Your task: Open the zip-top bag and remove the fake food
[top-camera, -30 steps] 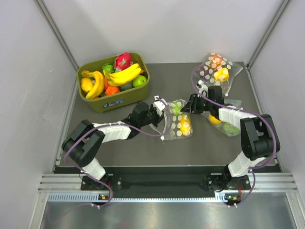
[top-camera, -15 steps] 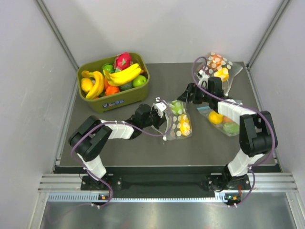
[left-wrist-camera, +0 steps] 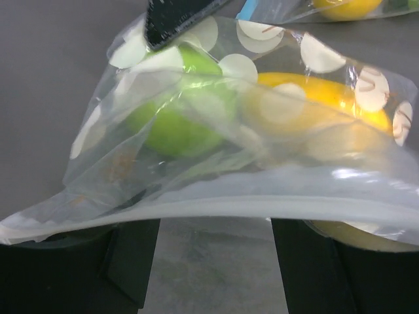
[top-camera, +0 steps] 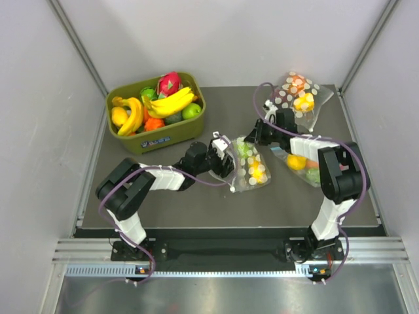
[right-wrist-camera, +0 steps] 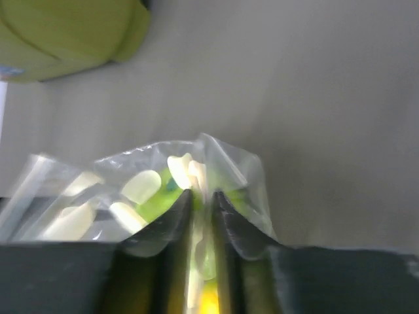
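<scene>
Left wrist view: we record the zip-top bag (left-wrist-camera: pixel 216 196) cut off at both sides, its yellow fruit (left-wrist-camera: pixel 314 104) hazy behind plastic. Right wrist view: we record the olive bin (right-wrist-camera: pixel 65 33) blurred, cropped at the corner.

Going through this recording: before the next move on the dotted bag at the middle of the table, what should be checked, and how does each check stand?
1. Right gripper pinching the zip-top bag: ok, bag film sits between its nearly closed fingers.
2. Left gripper gripping the zip strip: not ok, its fingers stand apart and the strip only lies across them.
3. Bag mouth opened: cannot tell, the strip reads as one band in the left wrist view.
4. Fake food out of the bag: not ok, the green apple and a yellow fruit are inside.
5. Both grippers on the same bag: ok.
</scene>
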`<control>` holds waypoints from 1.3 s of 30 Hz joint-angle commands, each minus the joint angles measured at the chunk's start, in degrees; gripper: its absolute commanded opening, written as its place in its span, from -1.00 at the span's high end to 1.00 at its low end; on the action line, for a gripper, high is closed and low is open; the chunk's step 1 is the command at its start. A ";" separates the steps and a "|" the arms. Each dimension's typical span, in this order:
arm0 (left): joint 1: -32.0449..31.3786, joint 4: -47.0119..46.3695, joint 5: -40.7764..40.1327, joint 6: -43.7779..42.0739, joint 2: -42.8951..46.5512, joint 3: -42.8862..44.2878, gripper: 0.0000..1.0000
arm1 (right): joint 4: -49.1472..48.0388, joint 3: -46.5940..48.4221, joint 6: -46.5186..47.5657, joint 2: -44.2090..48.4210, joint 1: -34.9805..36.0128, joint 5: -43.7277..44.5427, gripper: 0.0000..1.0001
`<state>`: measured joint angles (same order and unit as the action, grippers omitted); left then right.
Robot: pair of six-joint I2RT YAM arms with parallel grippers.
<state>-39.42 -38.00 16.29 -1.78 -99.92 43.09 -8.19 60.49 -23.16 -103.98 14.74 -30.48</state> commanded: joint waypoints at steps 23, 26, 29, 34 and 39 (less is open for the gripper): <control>0.22 -9.99 4.18 1.34 -7.48 6.21 -0.58 | 10.12 -0.64 6.37 -2.28 4.68 5.17 1.00; 0.22 -9.38 5.32 1.34 -8.10 7.00 -0.35 | 10.38 -0.81 6.63 -2.01 4.86 5.08 1.00; 0.22 -8.59 5.85 1.43 -8.19 7.36 0.28 | 10.73 -0.90 6.81 -1.84 4.86 4.99 1.00; 0.22 -6.56 5.94 0.82 -6.08 5.78 0.91 | 10.47 -1.07 6.46 -1.14 4.77 4.64 1.00; 0.22 -4.90 6.03 0.90 -0.47 2.53 1.00 | 10.12 -1.43 6.20 -0.08 3.98 4.73 1.00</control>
<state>-39.00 -41.80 20.36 -0.73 -105.82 47.11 1.85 59.77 -16.73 -105.95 18.02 -23.51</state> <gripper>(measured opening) 0.533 0.007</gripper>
